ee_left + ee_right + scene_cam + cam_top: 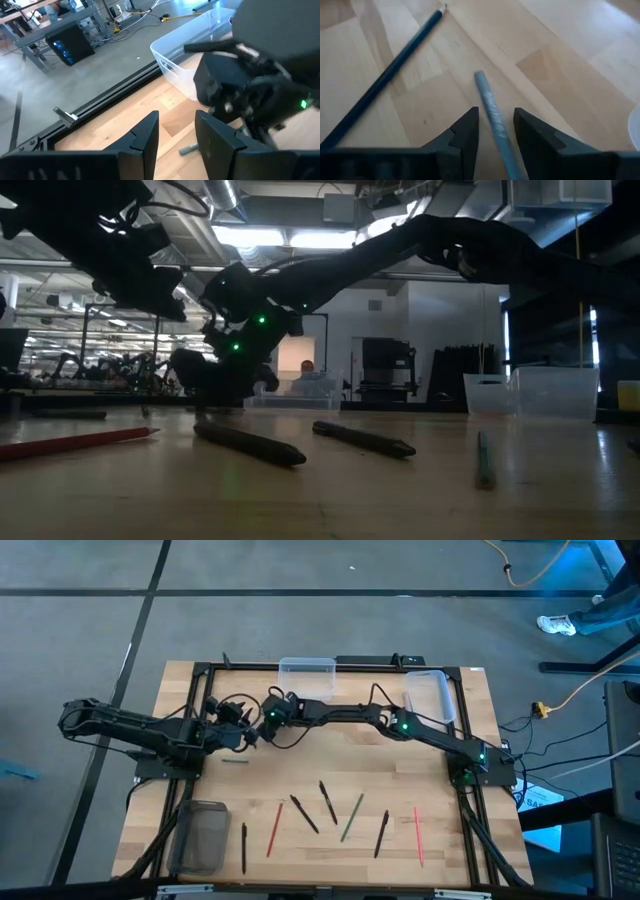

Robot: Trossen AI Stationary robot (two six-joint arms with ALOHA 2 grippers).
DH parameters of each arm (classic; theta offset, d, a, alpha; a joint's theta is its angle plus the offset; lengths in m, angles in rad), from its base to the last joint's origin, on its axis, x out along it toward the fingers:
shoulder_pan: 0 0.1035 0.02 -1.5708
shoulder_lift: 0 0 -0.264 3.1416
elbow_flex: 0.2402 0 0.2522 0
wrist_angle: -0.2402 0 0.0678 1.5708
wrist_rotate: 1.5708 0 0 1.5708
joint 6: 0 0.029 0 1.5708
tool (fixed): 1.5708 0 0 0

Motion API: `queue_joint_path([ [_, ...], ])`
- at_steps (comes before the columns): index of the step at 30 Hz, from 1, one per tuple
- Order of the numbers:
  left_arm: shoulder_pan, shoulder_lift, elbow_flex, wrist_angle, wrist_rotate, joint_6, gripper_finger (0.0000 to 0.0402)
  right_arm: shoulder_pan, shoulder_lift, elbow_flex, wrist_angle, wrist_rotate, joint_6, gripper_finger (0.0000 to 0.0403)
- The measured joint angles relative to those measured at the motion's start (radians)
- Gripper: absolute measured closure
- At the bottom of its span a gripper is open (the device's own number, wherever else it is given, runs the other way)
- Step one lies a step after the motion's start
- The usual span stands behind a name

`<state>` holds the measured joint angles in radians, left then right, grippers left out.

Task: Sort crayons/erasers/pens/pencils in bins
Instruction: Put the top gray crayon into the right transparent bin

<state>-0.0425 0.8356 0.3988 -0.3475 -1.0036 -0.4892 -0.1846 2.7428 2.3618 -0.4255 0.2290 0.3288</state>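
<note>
High view: both dark arms are meeting over the wooden worktop point(330, 755), toward its ten o'clock area. The right arm is reaching in from the three o'clock side, with the right gripper point(270, 712) hanging beside the left gripper point(245, 736), which is coming in from nine o'clock.

In the right wrist view, the right gripper's point(496, 131) fingers point(465, 132) are part open around a grey-blue stick point(492, 120), likely a pencil or crayon, which is lying between them on the wood. A dark blue pencil point(385, 75) is lying on the worktop just beyond; in the high view it is showing as a short dark stick point(236, 761) under the two grippers.

In the left wrist view, the left gripper's point(176, 137) fingers point(142, 137) are standing apart with bare wood showing between them, and the right arm's dark wrist is filling the frame ahead.

One clear bin point(307, 670) is sitting at the worktop's twelve o'clock edge, a second clear bin point(428, 695) toward two o'clock, and a smoky grey bin point(203, 837) at seven o'clock.

Along the six o'clock side a loose row is lying well apart from the bins: a black pen point(243, 846), a red pencil point(274, 829), two dark pens point(304, 814) point(328, 802), a green pencil point(352, 817), another dark pen point(381, 833) and a second red pencil point(418, 835).

Low view: a red pencil point(75, 443), two dark pens point(250, 445) point(363, 439) and a green pencil point(485, 458) are lying in the foreground.
</note>
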Motion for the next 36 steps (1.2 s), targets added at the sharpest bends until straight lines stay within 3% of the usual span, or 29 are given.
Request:
queue_joint_path([
  [12,0.0,0.0,0.0,-0.011,0.0,-0.004,0.0282,0.002,-0.006,0.002,-0.163,-0.1,-0.08,0.0385],
  [20,-0.002,0.0,0.0,-0.012,0.001,-0.011,0.0282,0.015,-0.055,-0.006,-0.245,-0.15,-0.131,0.0374],
  [26,-0.019,0.0,0.0,-0.034,0.002,-0.029,0.0282,0.038,-0.141,-0.014,-0.45,-0.186,-0.159,0.0381],
  [36,-0.06,0.0,0.0,-0.055,0.002,-0.059,0.0282,0.062,-0.188,-0.106,-0.583,-0.097,-0.12,0.0378],
])
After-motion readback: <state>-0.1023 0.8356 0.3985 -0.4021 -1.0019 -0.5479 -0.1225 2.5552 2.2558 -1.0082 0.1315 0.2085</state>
